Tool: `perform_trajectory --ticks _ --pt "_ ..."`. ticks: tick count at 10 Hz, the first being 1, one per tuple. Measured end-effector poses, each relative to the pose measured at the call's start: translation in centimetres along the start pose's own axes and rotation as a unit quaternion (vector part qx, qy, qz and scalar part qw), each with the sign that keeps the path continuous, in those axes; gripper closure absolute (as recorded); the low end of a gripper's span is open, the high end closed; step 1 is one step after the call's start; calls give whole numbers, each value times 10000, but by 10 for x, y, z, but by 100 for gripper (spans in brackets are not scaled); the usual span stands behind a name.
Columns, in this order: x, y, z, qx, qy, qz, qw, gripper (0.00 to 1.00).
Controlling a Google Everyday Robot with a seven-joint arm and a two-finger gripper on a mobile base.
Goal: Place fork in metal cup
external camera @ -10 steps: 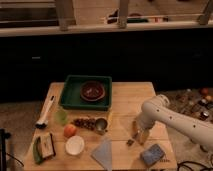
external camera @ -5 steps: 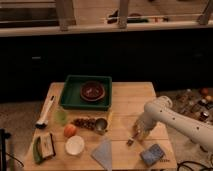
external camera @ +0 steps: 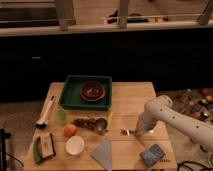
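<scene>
We take this for a robot test space, staged with kitchen goods. A lone wooden table (external camera: pixel 131 100) stands on the floor (external camera: pixel 20 117) before a long dark wall (external camera: pixel 125 55), with pale posts (external camera: pixel 65 10) above. Kitchen things are set out apart on it like samples: a green tray (external camera: pixel 69 98) holding a brown bowl (external camera: pixel 92 91), a brush (external camera: pixel 46 111), an orange (external camera: pixel 70 130), a white bowl (external camera: pixel 75 145), a metal cup (external camera: pixel 101 124). A white arm (external camera: pixel 165 112) reaches in from the right, its gripper (external camera: pixel 141 129) low over the table's front right part, closed on the fork (external camera: pixel 127 132). Mixed clutter (external camera: pixel 197 102) lies on the floor at the right.
</scene>
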Motion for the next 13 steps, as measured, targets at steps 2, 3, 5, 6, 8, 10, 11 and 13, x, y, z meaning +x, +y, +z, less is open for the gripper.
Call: perform_trajectory --ticks 2,3,5,6,8,10,11,13 --pt "-1 -5 7 -121 -103 -43 9999 100" --pt "-1 -5 7 -127 -92 -63 9999 100" --pt "-2 -3 5 -144 -91 -78 9998 100" --pt "-2 -2 4 -159 -90 -82 9998 100" --pt "-1 -2 3 -222 -30 -50 9997 100" --pt "-3 -12 -5 -364 282 -53 9989 100" --pt "1 -13 -13 -361 357 -12 9987 100" --pt "-3 -18 -35 -295 469 -11 9985 100"
